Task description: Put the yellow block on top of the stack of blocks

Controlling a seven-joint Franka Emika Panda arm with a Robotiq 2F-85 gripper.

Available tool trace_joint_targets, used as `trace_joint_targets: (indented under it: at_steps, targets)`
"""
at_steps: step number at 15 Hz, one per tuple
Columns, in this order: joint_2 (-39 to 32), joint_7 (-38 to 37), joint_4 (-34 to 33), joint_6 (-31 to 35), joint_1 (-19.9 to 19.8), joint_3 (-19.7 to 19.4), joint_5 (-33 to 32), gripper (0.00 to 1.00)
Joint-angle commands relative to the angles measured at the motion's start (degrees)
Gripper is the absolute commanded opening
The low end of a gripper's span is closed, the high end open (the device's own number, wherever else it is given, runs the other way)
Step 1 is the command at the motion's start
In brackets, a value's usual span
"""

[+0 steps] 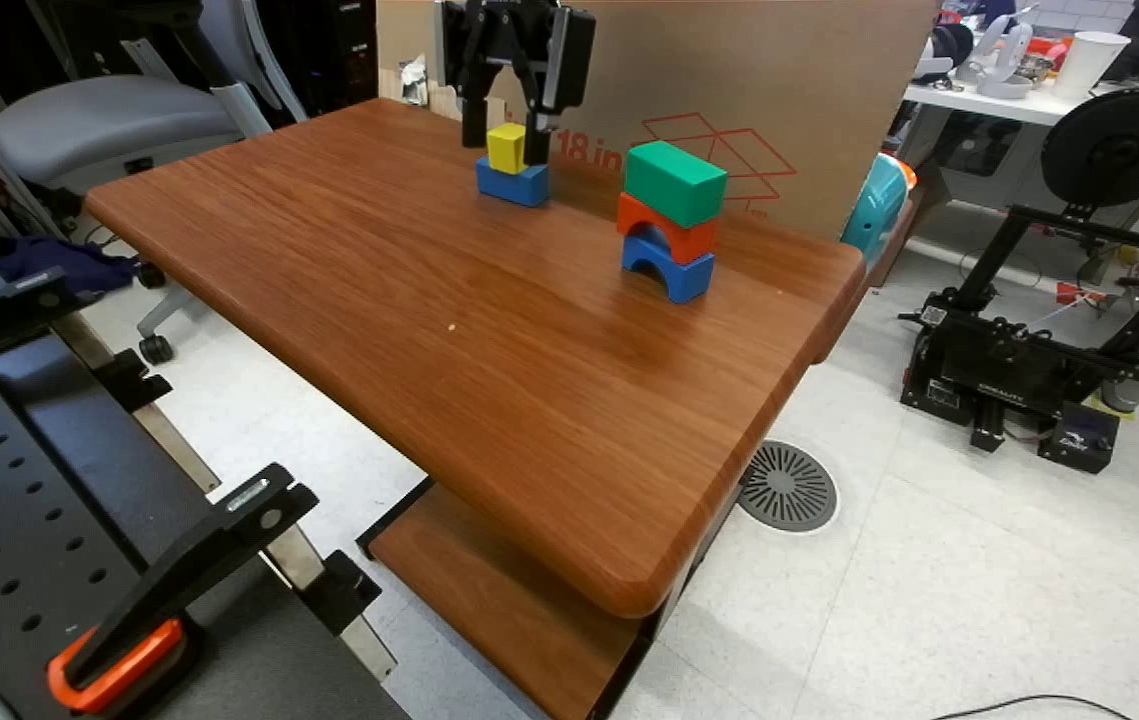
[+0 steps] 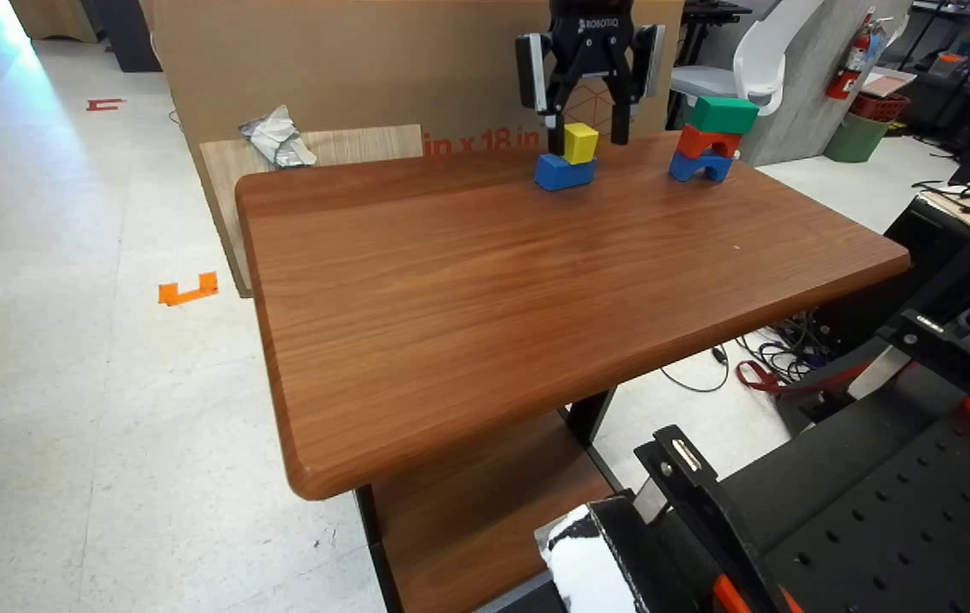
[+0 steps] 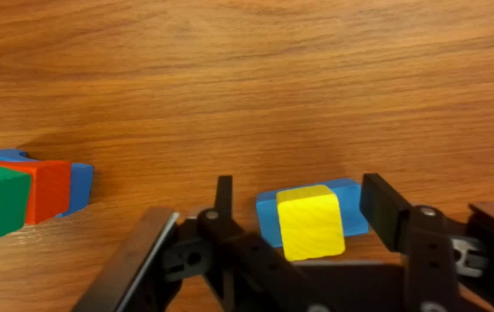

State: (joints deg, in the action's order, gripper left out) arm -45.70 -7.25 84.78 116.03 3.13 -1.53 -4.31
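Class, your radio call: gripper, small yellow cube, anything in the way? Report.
Black two-fingered gripper open, not gripping. Small yellow cube on rectangular blue block, not yet on green-red-blue stack. Nothing seen resting on cube.

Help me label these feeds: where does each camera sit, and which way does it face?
An exterior view: apart, higher than the wooden table, looking down across it to cardboard, gray chair upper left; pincer at top.
An exterior view: likewise apart, higher, facing the cardboard, white chair upper right; pincer at top.
Wrist view: on the wrist, facing down at the yellow cube; pincer fingers at bottom.
Both exterior views share the block stack and cardboard.
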Motion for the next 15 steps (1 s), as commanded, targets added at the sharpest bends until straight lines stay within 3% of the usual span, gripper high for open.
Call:
trace_joint_targets:
  at_steps: [1, 6, 15]
  targets:
    - [-0.97, 0.26, -2.41, -1.98, 0.66, -0.73, -1.28, 0.45]
    - [0.66, 0.72, -1.06, -1.14, 0.23, -0.58, -0.89, 0.08]
    - [14.58, 2.83, 12.51, 4.55, -1.9, 0.52, 1.7, 0.08]
